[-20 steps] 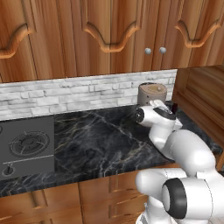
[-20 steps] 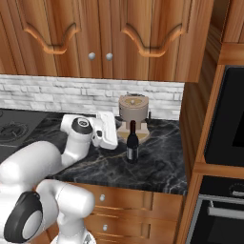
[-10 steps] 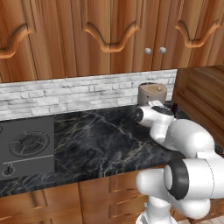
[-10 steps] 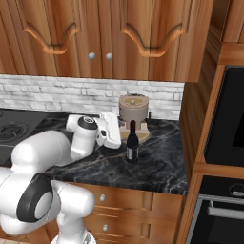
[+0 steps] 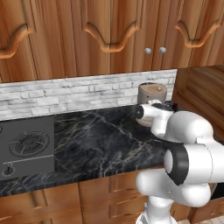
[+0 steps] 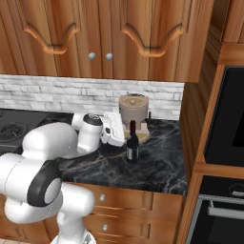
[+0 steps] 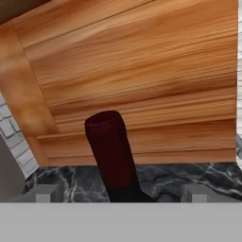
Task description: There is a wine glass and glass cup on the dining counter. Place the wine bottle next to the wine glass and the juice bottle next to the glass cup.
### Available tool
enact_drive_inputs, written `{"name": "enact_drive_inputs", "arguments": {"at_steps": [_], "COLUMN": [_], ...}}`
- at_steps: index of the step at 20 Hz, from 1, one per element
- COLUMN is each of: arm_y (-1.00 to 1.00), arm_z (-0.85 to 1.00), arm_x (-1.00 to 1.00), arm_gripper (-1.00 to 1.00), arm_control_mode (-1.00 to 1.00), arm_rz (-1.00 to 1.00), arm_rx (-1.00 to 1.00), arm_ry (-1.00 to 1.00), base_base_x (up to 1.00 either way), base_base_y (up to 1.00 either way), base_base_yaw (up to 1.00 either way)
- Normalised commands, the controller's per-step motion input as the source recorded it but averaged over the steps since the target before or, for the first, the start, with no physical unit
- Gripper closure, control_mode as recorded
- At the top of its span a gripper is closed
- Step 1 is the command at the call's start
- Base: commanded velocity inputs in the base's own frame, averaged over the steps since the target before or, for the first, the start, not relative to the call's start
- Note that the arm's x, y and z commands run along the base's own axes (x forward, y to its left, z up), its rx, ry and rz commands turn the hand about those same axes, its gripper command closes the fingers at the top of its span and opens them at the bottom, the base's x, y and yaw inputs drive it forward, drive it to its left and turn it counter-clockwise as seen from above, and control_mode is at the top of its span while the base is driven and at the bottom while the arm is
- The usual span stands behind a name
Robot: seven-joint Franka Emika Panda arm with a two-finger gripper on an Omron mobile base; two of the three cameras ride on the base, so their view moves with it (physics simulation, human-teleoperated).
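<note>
The dark wine bottle (image 6: 132, 144) stands upright on the black marble counter (image 6: 157, 164), just in front of a round coffee machine. My gripper (image 6: 127, 135) reaches it from the left at neck height. In the hand view the bottle's dark red neck (image 7: 112, 153) rises between my two fingertips (image 7: 46, 193), which stand wide apart on either side without touching it. The gripper (image 7: 120, 194) is open. In the left base view my own arm (image 5: 188, 131) covers the bottle.
A round brown-grey coffee machine stands against the brick backsplash right behind the bottle. A wooden side wall (image 6: 190, 114) and built-in oven (image 6: 224, 138) close off the right. The gas hob (image 5: 27, 146) lies at the left, with wall cabinets overhead.
The arm's elbow has swung round and the hand has edged a little closer to the wine bottle. The bottle stands where it was.
</note>
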Motion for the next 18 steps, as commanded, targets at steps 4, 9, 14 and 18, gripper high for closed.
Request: {"name": "enact_drive_inputs", "arguments": {"at_steps": [4,9,14,18], "arm_y": [-0.13,-0.13,-0.11,-0.11], "arm_z": [-0.14,-0.17,-0.18,-0.14], "arm_x": [0.14,0.01,0.00,0.00], "arm_gripper": [-1.00,-1.00,-1.00,-1.00], "arm_control_mode": [-1.00,-1.00,-1.00,-1.00], "arm_rz": [0.00,0.00,0.00,0.01], "arm_rx": [0.00,0.00,0.00,0.00], "arm_ry": [0.00,0.00,0.00,0.00], "base_base_x": [0.00,0.00,0.00,0.00], "base_base_y": [0.00,0.00,0.00,0.00], "base_base_yaw": [0.00,0.00,0.00,0.00]}}
